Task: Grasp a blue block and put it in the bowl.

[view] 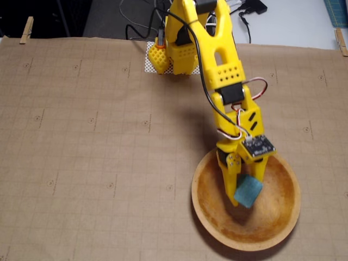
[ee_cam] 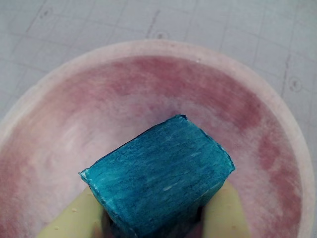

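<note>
Fixed view: tabletop [view: 81, 141] covered in brown gridded paper, clipped with wooden clothespins at far corners. Yellow plastic arm [view: 215, 60] reaches down from top centre toward lower right. Yellow two-finger end effector [view: 244, 197] hangs over the large round shallow orange-brown wooden bowl [view: 283, 217] at lower right, fingers clamped on the small teal-blue foam-like block [view: 249, 190]. Block is tilted, held above the bowl's interior, near the centre; can't tell if it touches the bowl floor. A small dark circuit board sits on the wrist, red and white wires looping above it.

Wrist view: bowl [ee_cam: 74, 129] fills the frame, colour washed to pink-red with pale thick rim, grid paper beyond it at top. Teal-blue block [ee_cam: 158, 178] at bottom centre, rough streaked surface, pinched between pale yellow fingers [ee_cam: 69, 223] on both sides, over the bowl's pale middle.
</note>
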Controlling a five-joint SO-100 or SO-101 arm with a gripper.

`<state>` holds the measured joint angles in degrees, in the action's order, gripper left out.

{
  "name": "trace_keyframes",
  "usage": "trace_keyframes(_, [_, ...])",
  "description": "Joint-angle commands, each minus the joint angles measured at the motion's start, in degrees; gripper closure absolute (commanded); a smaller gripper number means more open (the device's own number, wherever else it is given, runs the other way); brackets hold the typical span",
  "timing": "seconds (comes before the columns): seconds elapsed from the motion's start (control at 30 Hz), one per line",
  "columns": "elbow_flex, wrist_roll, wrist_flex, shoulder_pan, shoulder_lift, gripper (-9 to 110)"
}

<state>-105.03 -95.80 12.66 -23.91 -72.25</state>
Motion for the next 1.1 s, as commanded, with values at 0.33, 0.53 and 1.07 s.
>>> trace_keyframes(0.33, [7.9,-0.2,0.6,0.5,3.3,99])
trace_keyframes(0.53, [7.8,-2.6,0.0,0.3,3.3,75])
trace_keyframes(1.07, [6.8,-2.5,0.8,-0.3,-0.6,45])
